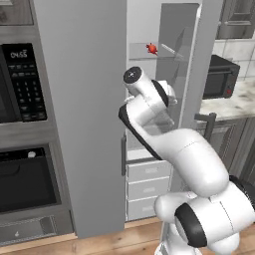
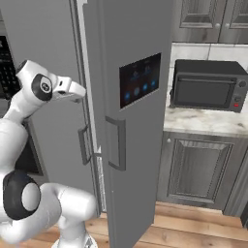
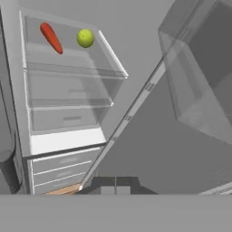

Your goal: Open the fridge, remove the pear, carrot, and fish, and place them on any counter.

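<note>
The fridge (image 1: 79, 99) has its right door (image 2: 135, 38) swung open, and its white interior (image 3: 63, 140) lies ahead of the hand. On an upper clear shelf the smooth orange-red carrot (image 3: 51, 37) lies beside the yellow-green pear (image 3: 85, 38). A small ragged red shape, apparently the fish (image 1: 151, 48), rests on a high shelf. My gripper (image 3: 115, 186) is shut on nothing, well short of the shelves and between the two doors. The marble counter (image 2: 203, 121) runs to the right of the fridge.
A dark toaster oven (image 2: 206, 86) stands on the counter. Built-in ovens (image 1: 25, 84) are left of the fridge. Clear door bins (image 3: 199, 81) jut from the open door close on the hand's right. White drawers (image 3: 63, 167) fill the fridge's bottom.
</note>
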### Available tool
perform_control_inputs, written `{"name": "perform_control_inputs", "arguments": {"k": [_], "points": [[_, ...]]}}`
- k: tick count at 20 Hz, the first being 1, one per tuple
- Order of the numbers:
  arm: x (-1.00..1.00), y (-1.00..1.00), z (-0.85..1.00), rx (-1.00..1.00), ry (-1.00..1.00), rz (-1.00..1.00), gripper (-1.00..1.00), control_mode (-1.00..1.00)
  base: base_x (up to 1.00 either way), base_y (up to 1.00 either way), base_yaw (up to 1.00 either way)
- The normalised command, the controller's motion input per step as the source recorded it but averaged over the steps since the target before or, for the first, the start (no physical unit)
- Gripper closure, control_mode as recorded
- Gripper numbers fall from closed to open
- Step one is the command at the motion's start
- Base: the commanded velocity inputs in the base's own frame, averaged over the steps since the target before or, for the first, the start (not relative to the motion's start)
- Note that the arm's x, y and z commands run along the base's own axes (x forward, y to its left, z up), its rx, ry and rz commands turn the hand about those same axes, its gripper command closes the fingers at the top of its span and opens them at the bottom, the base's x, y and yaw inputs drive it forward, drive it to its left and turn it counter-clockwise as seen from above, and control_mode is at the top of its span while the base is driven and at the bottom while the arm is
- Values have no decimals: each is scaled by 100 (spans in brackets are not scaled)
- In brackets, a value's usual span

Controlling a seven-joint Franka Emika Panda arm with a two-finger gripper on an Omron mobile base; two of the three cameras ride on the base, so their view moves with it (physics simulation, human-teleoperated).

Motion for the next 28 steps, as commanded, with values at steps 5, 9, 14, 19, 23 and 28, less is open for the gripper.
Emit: {"name": "perform_control_inputs", "arguments": {"k": [5, 9, 14, 19, 23, 28], "points": [[79, -3, 2, 0, 0, -10, 100, -100, 0, 0, 0], [67, -31, 0, -2, 0, -7, 100, -100, 0, 0, 0], [41, -76, 0, -3, 0, -5, 100, -100, 0, 0, 0], [5, -99, 0, -1, 0, -6, 100, -100, 0, 0, 0], [-58, -100, -7, 0, 0, -8, 100, -100, 0, 0, 0], [-81, -100, -12, 1, 0, -8, 100, -100, 0, 0, 0]]}}
